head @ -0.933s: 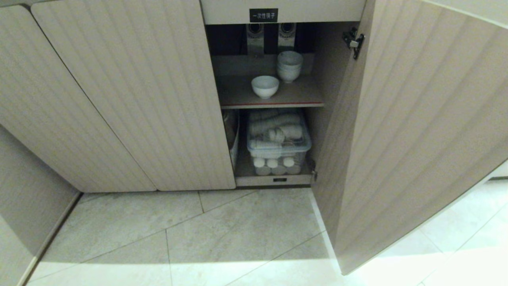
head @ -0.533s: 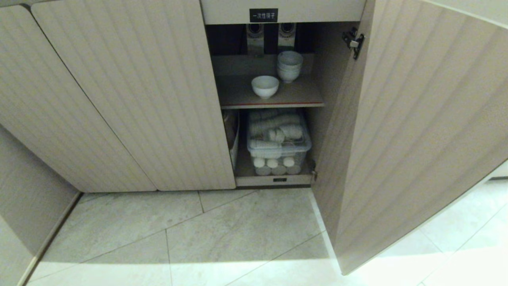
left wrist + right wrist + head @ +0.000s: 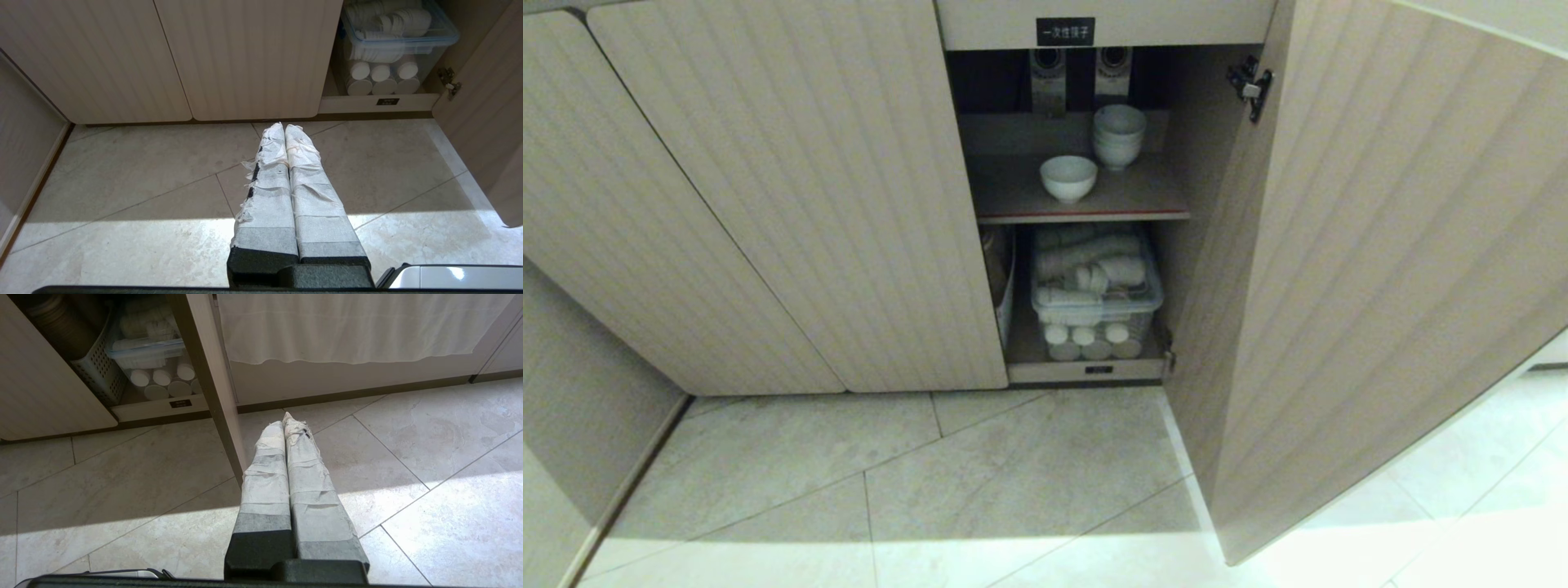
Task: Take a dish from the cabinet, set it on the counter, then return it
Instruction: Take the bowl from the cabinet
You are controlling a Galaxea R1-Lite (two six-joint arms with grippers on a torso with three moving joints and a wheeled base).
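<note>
Inside the cabinet (image 3: 792,204), whose right door (image 3: 1380,269) stands swung open, the dish (image 3: 1068,177) sits upright on the red-edged upper shelf (image 3: 1013,196), toward the front and alone. Just behind it and to the right stands a stack of white bowls (image 3: 1119,135), close to the dish but apart from it. Above the opening a small black label (image 3: 1065,31) carries white characters too small to read. The back of the upper compartment is dark, and the two metal fittings (image 3: 1078,69) there are hard to make out.

Below the shelf a clear lidded bin (image 3: 1094,286) holds pale rolled or stacked items whose kind cannot be told; round white ends (image 3: 1086,339) show in its lower part. A perforated basket (image 3: 98,371) beside the bin shows only as a sliver in the head view, the closed left door hiding most of it. The counter is out of every view.

Neither arm appears in the head view. The left end effector (image 3: 284,127) hangs over the tiled floor (image 3: 931,474) in front of the closed doors, its taped fingers (image 3: 269,179) pressed together on nothing. The right end effector (image 3: 284,418) hangs low beside the open door's edge, fingers likewise closed and empty. A white cloth (image 3: 359,326) beyond it is cut off at the top.
</note>
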